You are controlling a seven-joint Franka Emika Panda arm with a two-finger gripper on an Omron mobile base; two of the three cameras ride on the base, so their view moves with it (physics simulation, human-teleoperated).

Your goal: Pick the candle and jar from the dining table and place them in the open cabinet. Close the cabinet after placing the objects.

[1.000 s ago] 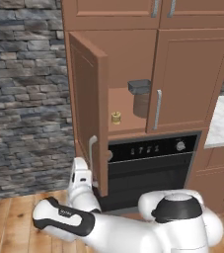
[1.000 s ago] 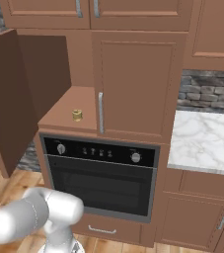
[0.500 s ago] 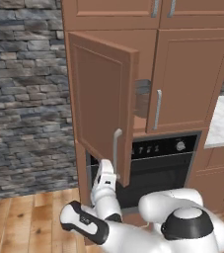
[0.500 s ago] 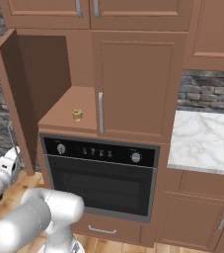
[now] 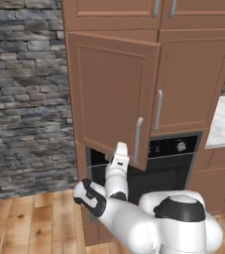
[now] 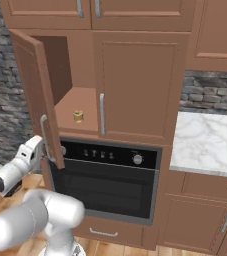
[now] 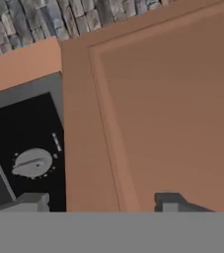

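The tall brown cabinet has its left door (image 5: 111,96) swung partway shut, the door (image 6: 35,95) standing ajar in the right base view. The small gold candle (image 6: 78,116) sits on the cabinet shelf (image 6: 72,122) inside. The jar is hidden behind the doors. My gripper (image 5: 119,150) is at the door's lower outer face, left of its silver bar handle (image 5: 138,139). From the right it shows as the gripper (image 6: 35,148) beside the handle (image 6: 45,137). In the hand view the gripper (image 7: 101,202) faces the door panel (image 7: 168,108), open and holding nothing. The dining table is out of view.
A black-fronted oven (image 6: 105,175) with knobs (image 7: 32,162) sits directly below the cabinet. The right cabinet door (image 6: 137,85) is shut. A marble counter (image 6: 210,142) lies to the right, a stone wall (image 5: 25,99) to the left, wooden floor (image 5: 34,218) below.
The left cabinet door has swung from wide open to nearly half shut. My arm has moved rightward with it, staying at the door's lower outer face. The jar has gone behind the door.
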